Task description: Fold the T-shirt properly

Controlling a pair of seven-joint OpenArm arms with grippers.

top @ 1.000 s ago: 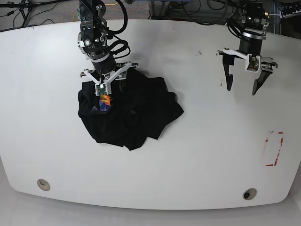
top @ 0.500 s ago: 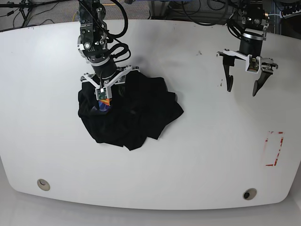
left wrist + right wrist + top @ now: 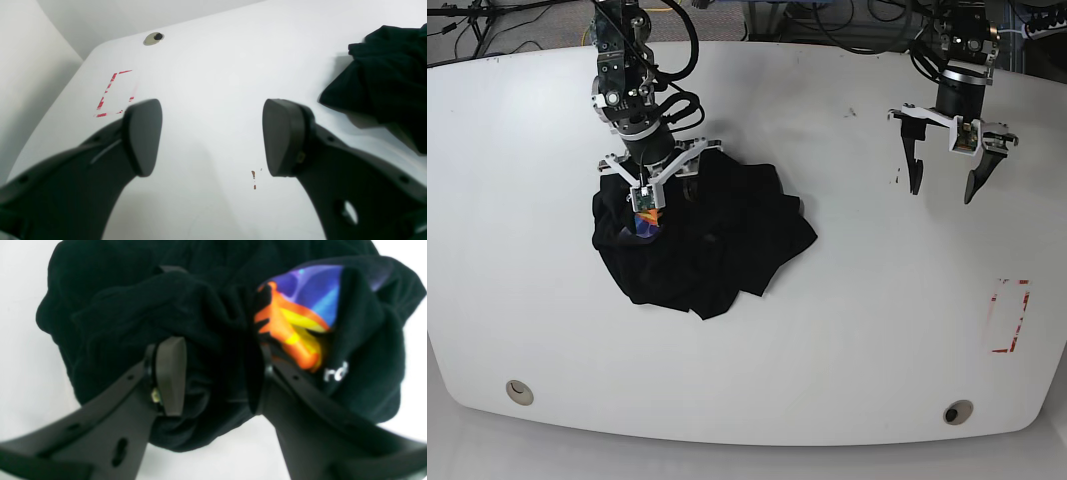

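The black T-shirt (image 3: 727, 240) lies crumpled in a heap on the left half of the white table (image 3: 847, 330). Its orange, yellow and blue graphic (image 3: 649, 218) shows at the heap's left side. My right gripper (image 3: 659, 200) hovers above the heap's back left part. In the right wrist view its jaws stand apart, open (image 3: 217, 376), with a bunched fold of T-shirt (image 3: 116, 316) between them and the graphic (image 3: 293, 323) over the right finger. My left gripper (image 3: 944, 185) hangs open over bare table at the back right, a corner of T-shirt (image 3: 383, 83) off to its side.
A red tape outline (image 3: 1010, 315) marks the table's right side and also shows ahead of the left gripper (image 3: 113, 93). Two round holes (image 3: 519, 391) (image 3: 958, 411) sit near the front edge. Cables and stands crowd the floor behind the table.
The right gripper has shifted slightly toward the back of the heap and its jaws have spread a little. The left arm has not moved.
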